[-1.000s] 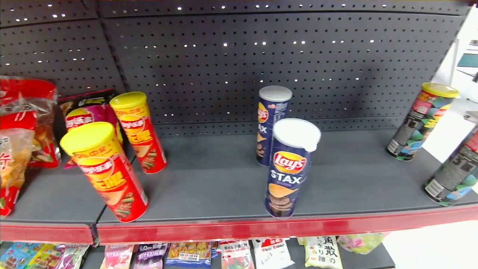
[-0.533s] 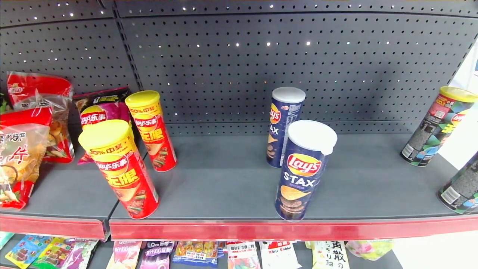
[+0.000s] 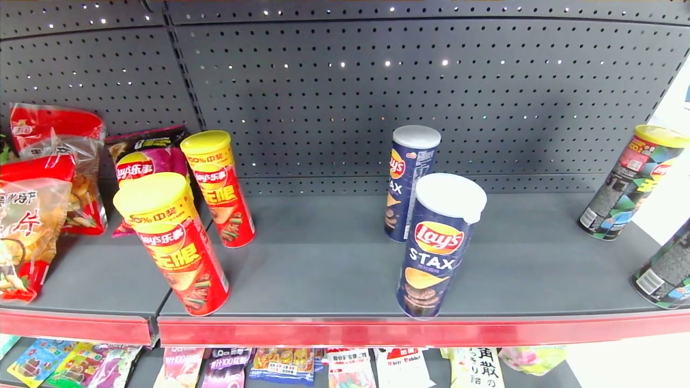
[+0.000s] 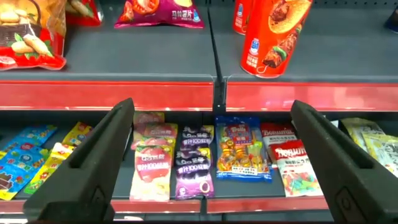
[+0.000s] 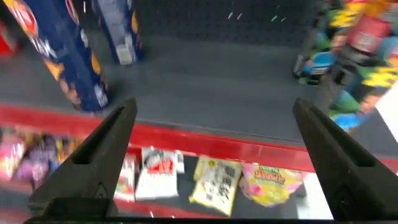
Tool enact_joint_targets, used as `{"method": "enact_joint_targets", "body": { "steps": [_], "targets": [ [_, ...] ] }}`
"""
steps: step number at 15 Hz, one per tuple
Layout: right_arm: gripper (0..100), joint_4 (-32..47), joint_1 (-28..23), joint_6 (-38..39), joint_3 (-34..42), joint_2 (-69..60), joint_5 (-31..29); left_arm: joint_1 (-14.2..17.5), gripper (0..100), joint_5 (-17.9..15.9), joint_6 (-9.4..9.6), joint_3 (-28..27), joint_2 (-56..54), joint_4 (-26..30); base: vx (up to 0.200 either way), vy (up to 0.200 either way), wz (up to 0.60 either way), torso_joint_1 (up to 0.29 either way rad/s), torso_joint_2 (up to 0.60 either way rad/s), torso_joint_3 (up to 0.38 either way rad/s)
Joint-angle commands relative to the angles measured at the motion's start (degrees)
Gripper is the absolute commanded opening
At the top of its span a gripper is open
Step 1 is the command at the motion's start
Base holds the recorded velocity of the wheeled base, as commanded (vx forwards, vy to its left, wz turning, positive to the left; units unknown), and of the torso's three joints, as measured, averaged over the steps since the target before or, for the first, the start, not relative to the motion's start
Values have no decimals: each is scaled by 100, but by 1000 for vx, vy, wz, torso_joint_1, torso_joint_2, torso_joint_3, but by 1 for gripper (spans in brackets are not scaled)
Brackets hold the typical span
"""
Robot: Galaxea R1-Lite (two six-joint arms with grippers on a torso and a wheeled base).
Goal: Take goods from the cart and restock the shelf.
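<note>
The grey shelf (image 3: pixel 334 258) with a red front strip carries two red chip cans with yellow lids (image 3: pixel 172 242) at the left. Two blue chip cans with white lids (image 3: pixel 439 242) stand in the middle, and two dark patterned cans (image 3: pixel 628 180) at the right. My left gripper (image 4: pixel 211 165) is open and holds nothing, in front of the shelf's red strip (image 4: pixel 124 94), just below a red can (image 4: pixel 270 34). My right gripper (image 5: pixel 211 162) is open and holds nothing, facing the shelf edge between a blue can (image 5: pixel 59 53) and the patterned cans (image 5: pixel 354 56).
Snack bags (image 3: pixel 38 199) and a purple chip bag (image 3: pixel 145 156) stand at the shelf's far left. Several small candy packets (image 3: pixel 280 366) lie on the lower shelf, also seen as packets (image 4: pixel 193 168) under my left gripper. A perforated back panel (image 3: pixel 345 97) closes the shelf.
The head camera turned a little to the left a second ago, so the whole picture slid right. Since half a second ago nothing on the shelf has moved.
</note>
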Motion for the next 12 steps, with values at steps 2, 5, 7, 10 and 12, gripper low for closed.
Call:
{"method": "enact_joint_targets", "body": {
  "steps": [2,5,7,10,12],
  "targets": [
    [100,-334,694,-405,-422,2266,-14,0,100,1,5,1,27,-3,0,0,0,0,0,0],
    [100,-1187,870,-397,-492,3496,-480,0,100,1,23,1,27,-3,0,0,0,0,0,0],
    [100,-1477,1107,-361,-484,3936,-726,9,100,1,23,1,27,-3,0,0,0,0,0,0],
    [100,-1661,1424,-194,-501,4384,-840,0,100,-17,49,1,27,-3,0,0,0,0,0,0],
    [100,-1872,1538,-142,-466,4472,-787,0,100,-17,49,1,27,-3,0,0,0,0,0,0]
  ]
}}
